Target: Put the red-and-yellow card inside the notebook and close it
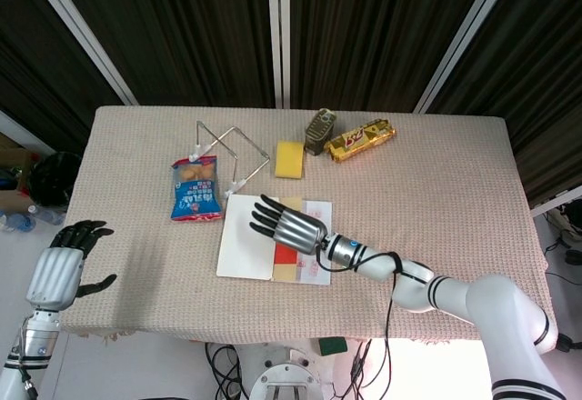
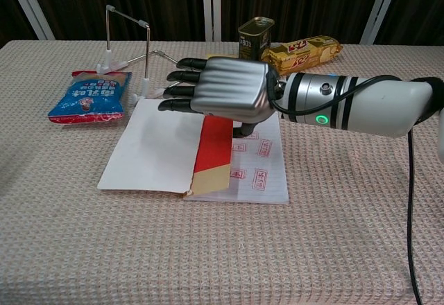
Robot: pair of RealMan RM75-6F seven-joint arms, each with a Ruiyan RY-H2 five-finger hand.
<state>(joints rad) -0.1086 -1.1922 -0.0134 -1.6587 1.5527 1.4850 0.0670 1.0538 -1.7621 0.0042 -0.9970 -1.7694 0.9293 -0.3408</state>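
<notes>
The notebook (image 1: 245, 250) (image 2: 149, 152) lies open on the table, a plain white leaf on the left and a red-stamped page on the right. The red-and-yellow card (image 1: 287, 264) (image 2: 214, 156) lies flat on the stamped page along the fold, its far end hidden under my right hand. My right hand (image 1: 289, 227) (image 2: 229, 97) hovers palm down over the notebook's far half, fingers stretched out to the left and its thumb down at the card's right edge. My left hand (image 1: 62, 268) hangs off the table's left front corner, fingers apart, holding nothing.
A blue snack bag (image 1: 196, 191) (image 2: 90, 97) and a wire stand (image 1: 232, 155) (image 2: 132, 41) sit just beyond the notebook's left side. Farther back are a yellow block (image 1: 289, 158), a tin can (image 1: 318, 131) (image 2: 254, 39) and a gold snack packet (image 1: 361, 140) (image 2: 302, 50).
</notes>
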